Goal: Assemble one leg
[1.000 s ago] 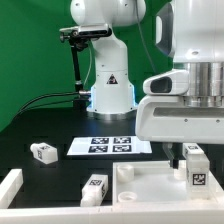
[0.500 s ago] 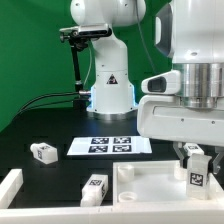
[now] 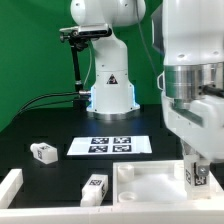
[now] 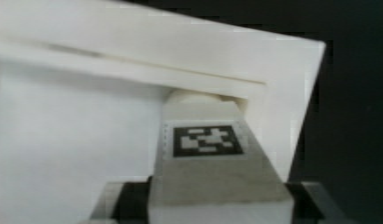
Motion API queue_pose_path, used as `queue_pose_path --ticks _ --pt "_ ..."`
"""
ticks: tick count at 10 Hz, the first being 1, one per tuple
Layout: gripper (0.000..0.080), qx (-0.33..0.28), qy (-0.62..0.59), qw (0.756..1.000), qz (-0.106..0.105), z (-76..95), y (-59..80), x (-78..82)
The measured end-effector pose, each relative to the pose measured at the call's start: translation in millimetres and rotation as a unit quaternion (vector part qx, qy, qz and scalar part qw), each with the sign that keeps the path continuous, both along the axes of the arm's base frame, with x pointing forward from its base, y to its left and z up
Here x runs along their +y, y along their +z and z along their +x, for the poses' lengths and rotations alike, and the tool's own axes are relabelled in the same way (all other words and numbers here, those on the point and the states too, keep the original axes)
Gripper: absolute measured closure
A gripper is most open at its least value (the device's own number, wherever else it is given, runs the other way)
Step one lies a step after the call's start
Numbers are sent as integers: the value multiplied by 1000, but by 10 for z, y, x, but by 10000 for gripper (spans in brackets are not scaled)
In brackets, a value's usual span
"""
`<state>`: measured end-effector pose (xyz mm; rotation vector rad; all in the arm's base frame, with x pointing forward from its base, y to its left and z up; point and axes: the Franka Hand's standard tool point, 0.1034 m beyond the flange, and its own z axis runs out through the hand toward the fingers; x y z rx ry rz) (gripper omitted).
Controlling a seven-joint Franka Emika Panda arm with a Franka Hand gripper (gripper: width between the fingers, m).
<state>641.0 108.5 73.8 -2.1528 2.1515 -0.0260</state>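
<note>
My gripper (image 3: 197, 165) is shut on a leg (image 3: 197, 175), a small white peg with a black-and-white marker, held upright over the right part of the white tabletop (image 3: 150, 185). In the wrist view the leg (image 4: 213, 150) fills the space between the dark fingers (image 4: 135, 200), its far end against a raised corner of the tabletop (image 4: 99, 110). Two more legs lie on the black table, one at the exterior view's left (image 3: 42, 152) and one near the front (image 3: 94, 187).
The marker board (image 3: 110, 145) lies flat behind the tabletop. A white rail (image 3: 10, 190) runs along the front left corner. The robot base (image 3: 108, 80) and a camera stand (image 3: 78, 60) are at the back.
The wrist has turned about its vertical axis, so the wide gripper body now looks narrower. The held leg stays over the tabletop's right part.
</note>
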Motion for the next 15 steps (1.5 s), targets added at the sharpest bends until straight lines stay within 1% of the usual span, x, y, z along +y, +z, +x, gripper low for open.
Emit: queue_pose_path --ticks 1,3,4,5,6,7,8,9,11,13,14,15 --pt "515 -2 -73 997 18 -7 -9 11" --pt "514 -1 -115 993 18 -14 -9 58" --pt "509 -1 -113 993 17 -12 -10 49" --pt "509 -2 -75 997 13 -18 -14 56" --pt "288 -3 -12 1000 7 -26 -12 81" --pt "288 -12 99 995 -2 -13 -1 82" --pt "180 -18 195 981 -7 -18 -6 85" --pt "159 -18 228 973 -8 -35 -24 91" --pt "151 -21 279 960 -15 -32 -26 74" --pt "150 -24 363 931 -26 -30 -26 54" --pt "150 -28 495 867 -49 -19 -21 38" --pt "150 -30 543 837 -52 -18 -28 26"
